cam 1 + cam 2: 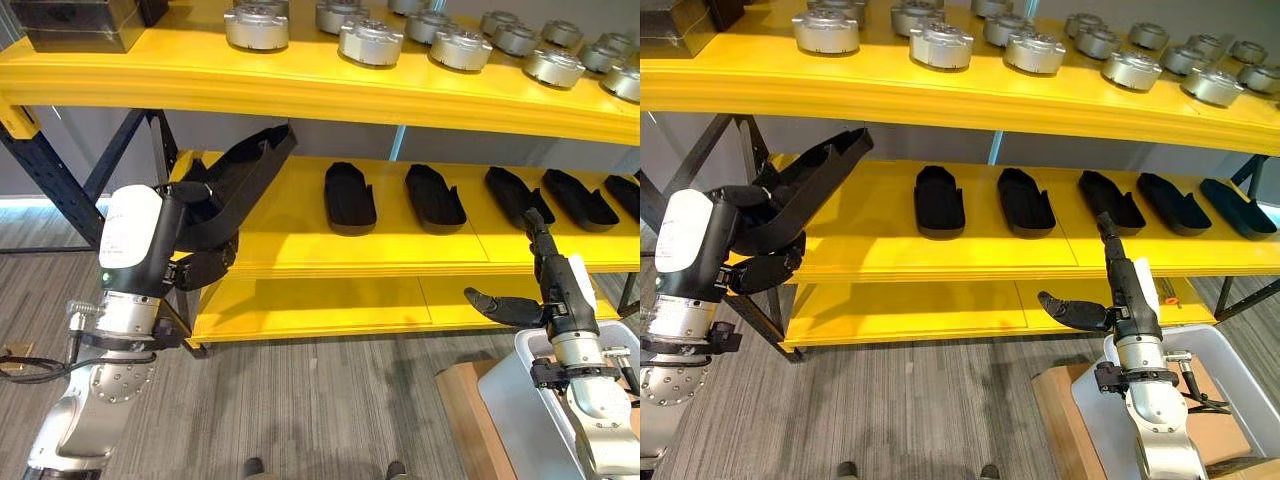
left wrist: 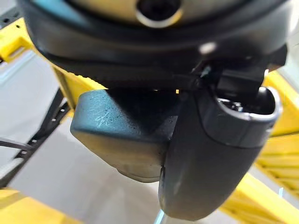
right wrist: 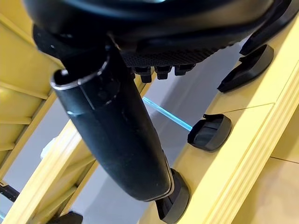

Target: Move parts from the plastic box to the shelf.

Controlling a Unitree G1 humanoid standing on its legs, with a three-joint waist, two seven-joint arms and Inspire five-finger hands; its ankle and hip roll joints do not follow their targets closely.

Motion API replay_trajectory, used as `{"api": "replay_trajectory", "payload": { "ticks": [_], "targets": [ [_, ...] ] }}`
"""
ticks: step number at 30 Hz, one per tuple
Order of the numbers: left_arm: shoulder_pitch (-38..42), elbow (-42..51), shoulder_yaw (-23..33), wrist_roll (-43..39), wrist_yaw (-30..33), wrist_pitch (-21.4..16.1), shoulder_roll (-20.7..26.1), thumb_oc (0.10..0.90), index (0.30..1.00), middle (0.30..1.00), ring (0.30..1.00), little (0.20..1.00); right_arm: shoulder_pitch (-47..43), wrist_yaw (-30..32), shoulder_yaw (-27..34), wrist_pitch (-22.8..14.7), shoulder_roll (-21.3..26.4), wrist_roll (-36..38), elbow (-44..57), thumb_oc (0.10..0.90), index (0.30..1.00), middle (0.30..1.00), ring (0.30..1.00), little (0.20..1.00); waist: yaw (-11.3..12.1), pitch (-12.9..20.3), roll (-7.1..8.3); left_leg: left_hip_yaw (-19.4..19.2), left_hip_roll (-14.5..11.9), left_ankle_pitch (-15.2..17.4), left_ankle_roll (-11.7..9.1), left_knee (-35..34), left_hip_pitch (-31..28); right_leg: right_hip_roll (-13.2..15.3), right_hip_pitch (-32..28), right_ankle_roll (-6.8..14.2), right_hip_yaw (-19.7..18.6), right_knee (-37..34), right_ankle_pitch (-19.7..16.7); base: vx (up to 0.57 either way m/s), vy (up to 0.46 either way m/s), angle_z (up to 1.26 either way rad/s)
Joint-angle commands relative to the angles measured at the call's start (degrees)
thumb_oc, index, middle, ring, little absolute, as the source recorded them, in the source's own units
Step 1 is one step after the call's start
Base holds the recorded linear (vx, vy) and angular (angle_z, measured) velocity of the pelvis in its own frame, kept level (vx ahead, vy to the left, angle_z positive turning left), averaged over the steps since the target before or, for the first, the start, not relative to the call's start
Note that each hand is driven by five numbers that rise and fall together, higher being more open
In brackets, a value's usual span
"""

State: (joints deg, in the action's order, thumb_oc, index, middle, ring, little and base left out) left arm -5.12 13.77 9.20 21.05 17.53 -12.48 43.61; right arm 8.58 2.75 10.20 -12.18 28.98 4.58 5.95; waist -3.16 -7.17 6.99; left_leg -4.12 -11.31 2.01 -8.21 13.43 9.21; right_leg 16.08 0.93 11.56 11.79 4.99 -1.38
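Black part (image 1: 232, 190) sits gripped in the left hand (image 1: 200, 262), slanting toward 1 o'clock over the yellow shelf (image 1: 300, 262). Right hand (image 1: 548, 285) holds nothing, fingers straight, at 4 o'clock.

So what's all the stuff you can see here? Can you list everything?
Shelf: one, yellow, with dark legs, across the back.
Round metal parts: more than ten, silver, on the top level.
Dark box: one, on the top level, far left.
Long parts: five, black, in a row on the middle level.
Held part: one, black, at the middle level's left end.
Plastic box: one, white, lower right.
Brown box: one, beside the plastic box.
Left robot hand: dark, curled round the held part.
Right robot hand: dark, open, holding nothing, before the shelf.
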Motion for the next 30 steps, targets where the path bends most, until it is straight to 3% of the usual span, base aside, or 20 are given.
{"api": "replay_trajectory", "payload": {
  "ticks": [1, 5, 10, 14, 19, 24, 30],
  "targets": [
    [9.32, 0.9, 3.42, 0.87, 7.67, -0.78, 1.31, 0.4, 0.3, 0.3, 0.3, 0.3, -6.84, 1.58, 3.48, -4.56, 4.44, 0.43, 2.71, 0.9, 1.0, 1.0, 1.0, 1.0, -1.32, 0.86, -0.84, -0.04, -1.42, 5.9, 2.05, 5.93, 0.58, 1.81, -1.14, 0.22, -1.06, 4.7, 4.49, -0.13, -0.003, 0.01],
    [18.04, -7.61, -1.7, 3.73, 9.09, 1.76, 3.6, 0.4, 0.3, 0.3, 0.3, 0.3, -10.0, 0.77, 1.4, -4.63, 5.47, 1.69, 2.27, 0.9, 1.0, 1.0, 1.0, 1.0, -3.09, -2.25, -2.18, 1.05, -2.1, 7.0, 1.54, 11.34, 5.52, 1.2, 5.19, -0.62, -3.44, 10.94, 6.45, -0.14, 0.015, 0.0],
    [25.19, -14.5, -4.57, 7.73, 11.66, 4.76, 6.22, 0.4, 0.3, 0.3, 0.3, 0.3, -12.82, 1.05, -0.25, -4.66, 5.92, 2.25, 1.71, 0.9, 1.0, 1.0, 1.0, 1.0, -3.89, -4.2, -2.93, 1.0, -2.46, 6.89, 1.76, 13.13, 9.43, 0.8, 10.12, -0.75, -4.72, 12.09, 5.81, -0.11, 0.006, -0.15],
    [32.83, -20.79, -7.62, 8.56, 13.92, 6.99, 7.1, 0.4, 0.3, 0.3, 0.3, 0.3, -13.64, 0.98, -1.54, -4.75, 6.95, 2.43, 1.47, 0.9, 1.0, 1.0, 1.0, 1.0, -4.9, -5.11, -2.71, 0.95, -2.79, 6.69, 2.01, 13.81, 11.49, 0.24, 12.77, -0.79, -5.64, 12.04, 5.29, -0.04, -0.02, -0.15],
    [42.14, -28.41, -13.68, 10.66, 14.28, 9.5, 11.65, 0.4, 0.3, 0.3, 0.3, 0.3, -14.16, 0.7, -2.02, -4.94, 7.59, 3.13, 1.48, 0.9, 1.0, 1.0, 1.0, 1.0, -5.58, -6.65, -2.62, 1.14, -2.85, 6.6, 2.24, 14.75, 13.72, -0.09, 14.7, -0.73, -6.09, 11.87, 4.76, -0.01, 0.0, -0.09],
    [47.56, -33.08, -17.3, 11.32, 14.27, 10.83, 13.78, 0.4, 0.3, 0.3, 0.3, 0.3, -13.51, -0.05, -2.43, -4.92, 8.38, 3.25, 1.45, 0.9, 1.0, 1.0, 1.0, 1.0, -5.76, -7.36, -2.53, 1.43, -2.84, 7.23, 2.52, 15.74, 14.74, -0.29, 15.13, -0.58, -5.96, 11.82, 4.78, 0.01, 0.007, -0.05],
    [57.18, -38.74, -25.64, 12.36, 13.24, 12.41, 15.41, 0.4, 0.3, 0.3, 0.3, 0.3, -14.74, -1.22, -4.67, -4.65, 9.3, 3.71, 1.04, 0.9, 1.0, 1.0, 1.0, 1.0, -5.31, -7.26, -1.61, 3.0, -2.43, 7.58, 2.81, 16.5, 15.87, -0.23, 13.99, -0.2, -4.43, 11.64, 4.69, 0.02, -0.004, 0.12]
  ]
}}
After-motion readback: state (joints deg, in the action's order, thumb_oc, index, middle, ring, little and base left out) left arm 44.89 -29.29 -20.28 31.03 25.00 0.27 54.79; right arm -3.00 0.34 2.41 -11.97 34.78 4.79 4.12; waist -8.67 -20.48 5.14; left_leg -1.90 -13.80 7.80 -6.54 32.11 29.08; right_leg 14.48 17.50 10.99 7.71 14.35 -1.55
